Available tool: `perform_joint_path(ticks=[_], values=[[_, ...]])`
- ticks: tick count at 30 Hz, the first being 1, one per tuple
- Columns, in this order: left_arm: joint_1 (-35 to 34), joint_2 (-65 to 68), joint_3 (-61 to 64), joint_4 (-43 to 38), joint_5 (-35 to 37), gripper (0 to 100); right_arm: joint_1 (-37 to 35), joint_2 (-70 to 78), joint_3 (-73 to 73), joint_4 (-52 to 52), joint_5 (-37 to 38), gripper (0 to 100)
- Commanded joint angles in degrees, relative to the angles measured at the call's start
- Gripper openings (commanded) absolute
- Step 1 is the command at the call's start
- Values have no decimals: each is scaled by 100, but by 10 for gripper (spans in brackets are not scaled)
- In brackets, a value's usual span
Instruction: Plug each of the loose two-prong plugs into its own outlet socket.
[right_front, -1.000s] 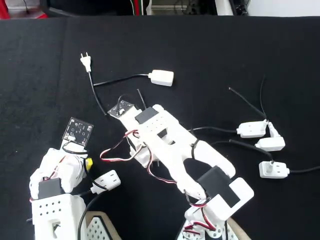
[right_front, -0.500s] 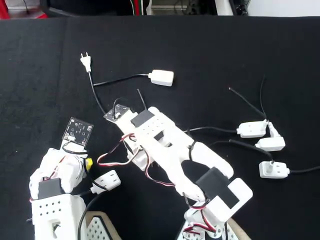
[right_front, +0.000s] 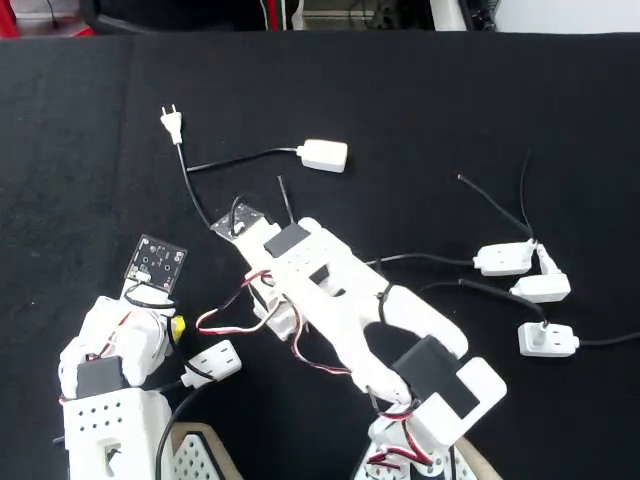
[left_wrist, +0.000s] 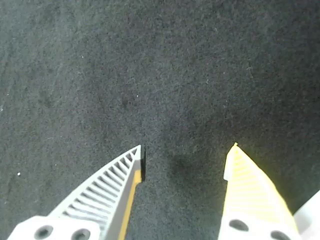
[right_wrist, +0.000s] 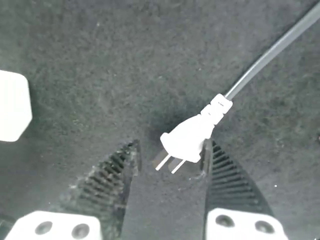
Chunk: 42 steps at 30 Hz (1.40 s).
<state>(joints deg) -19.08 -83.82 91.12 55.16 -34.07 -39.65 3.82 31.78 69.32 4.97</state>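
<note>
The right gripper (right_wrist: 171, 149) has its jaws spread apart around a loose white two-prong plug (right_wrist: 186, 141). The plug lies flat on the black surface (right_wrist: 100, 60) between them and is not gripped. Its body sits close against one finger (right_wrist: 227, 177) and well apart from the other, though whether that near finger actually touches it cannot be told. Its prongs point back toward the wrist, and its dark cord (right_wrist: 270, 55) runs off to the upper right of that frame. The step in hand looks like the pick-up. Doing it well likely means centring the jaws on the moulded body rather than on the prongs or the cord's collar, then lowering until the tips meet the cloth. Closing squarely should leave the prongs free and straight for insertion, while an off-centre squeeze could spin the plug or flick it away. A white block (right_wrist: 12, 112) shows at the left edge of the same frame and is probably a socket. In the high view the right arm (right_front: 350, 310) stretches from the lower right to left of centre. A white outlet socket (right_front: 323, 155) lies above its tip, a second plug (right_front: 171, 124) sits at the upper left, and three more sockets (right_front: 503, 258) cluster at the right. The left gripper (left_wrist: 187, 150), on the left arm (right_front: 110, 360) folded at the lower left, hangs with its jaws apart over bare surface, holding nothing.
</note>
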Motion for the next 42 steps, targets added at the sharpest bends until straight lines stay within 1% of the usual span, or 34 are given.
perform_joint_path(ticks=[1, 6, 10, 11, 13, 18, 23, 26, 29, 33, 35, 38, 42], values=[[66, -53, -31, 0, -35, 267, -70, -251, 31, -105, -26, 191], [66, -53, -31, 0, -35, 267, -62, 22, 66, -264, -26, 183], [66, -53, -31, 0, -35, 267, -53, 523, -242, -273, -26, 64], [57, -53, -31, 0, -35, 267, -53, 629, -330, -273, -26, 50], [57, -53, -31, 0, -35, 267, 9, 804, -435, -273, -26, 64], [57, -53, -40, 0, -35, 267, 466, 875, -576, -229, 18, 41], [57, -53, -40, 0, -35, 267, 668, 866, -585, -229, 167, 32], [57, -53, -40, 0, -35, 267, 826, 681, -611, -229, 176, 32], [57, -53, -40, 0, -35, 267, 958, 180, -453, -229, 229, 31], [57, -53, -40, 0, -35, 267, 949, -593, 66, -167, 501, 32], [57, -53, -40, 0, -35, 267, 967, -778, 233, 123, 844, 34], [48, -53, -40, 0, -35, 267, 976, -725, 453, 466, 1442, 36], [57, -53, -40, 0, -35, 267, 1020, -418, 321, 510, 1547, 44]])
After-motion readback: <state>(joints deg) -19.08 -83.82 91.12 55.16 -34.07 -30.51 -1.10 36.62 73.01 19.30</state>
